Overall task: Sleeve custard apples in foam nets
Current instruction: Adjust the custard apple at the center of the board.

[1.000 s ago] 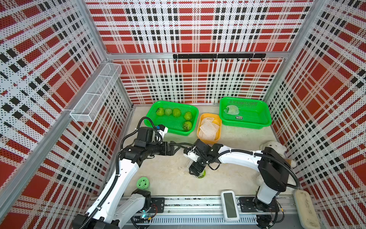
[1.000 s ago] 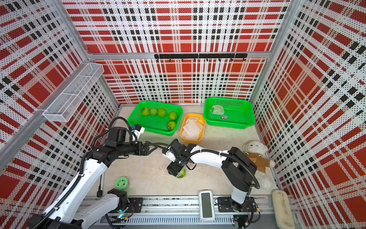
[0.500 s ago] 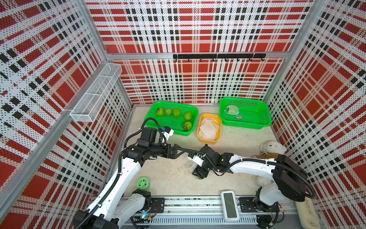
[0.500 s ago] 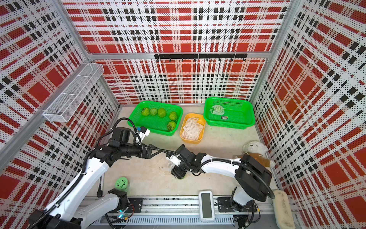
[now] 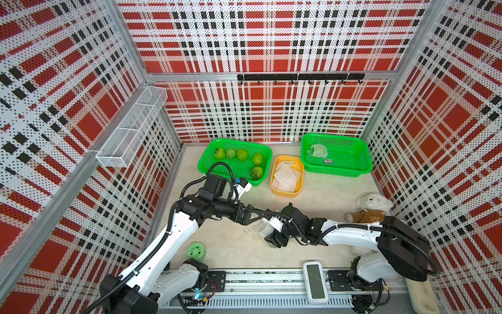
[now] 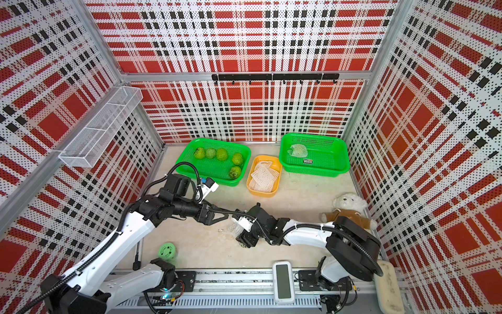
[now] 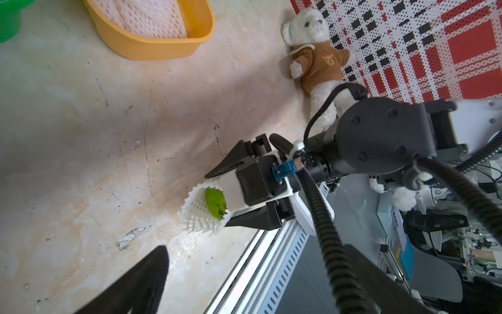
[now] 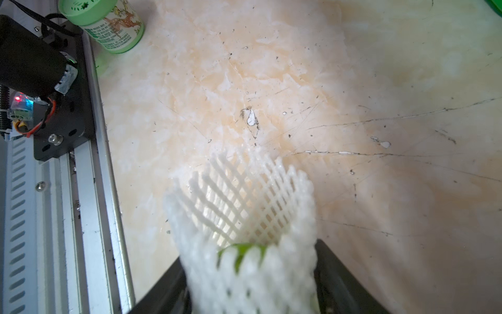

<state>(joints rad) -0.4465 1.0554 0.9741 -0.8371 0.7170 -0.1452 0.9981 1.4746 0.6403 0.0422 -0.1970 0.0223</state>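
Perforated wall panels (image 5: 271,40) in red, white and black plaid close the cell on the left, far and right sides. A white wire shelf (image 5: 133,127) hangs on the left wall and a black hook rail (image 5: 298,77) runs along the far one. The table (image 5: 334,201) is pale beige with a marbled look, and the right wrist view shows it scratched and chipped in places. The left arm (image 5: 173,236) and right arm (image 5: 353,236) reach in from the near edge and meet around the middle of the table.

At the far edge, a green basket (image 5: 236,140) on the left holds five bare custard apples (image 5: 241,154). A second green basket (image 5: 336,169) on the right holds one sleeved fruit (image 5: 316,150). Between them and a little nearer, a yellow tray (image 5: 285,193) holds the loose foam nets (image 5: 286,174). A white plush bear (image 5: 373,202) in a brown top lies by the right wall, and a green canister (image 5: 196,250) with a holed lid stands near left.

The right pincer (image 7: 217,198) grips a foam net (image 7: 195,214) with a custard apple (image 7: 214,202) inside, one finger on each side, and the net's open end sticks out past the fruit. It sits low over the table; whether it touches I cannot tell. The left pincer (image 5: 259,214) is spread wide and empty, just beside that net
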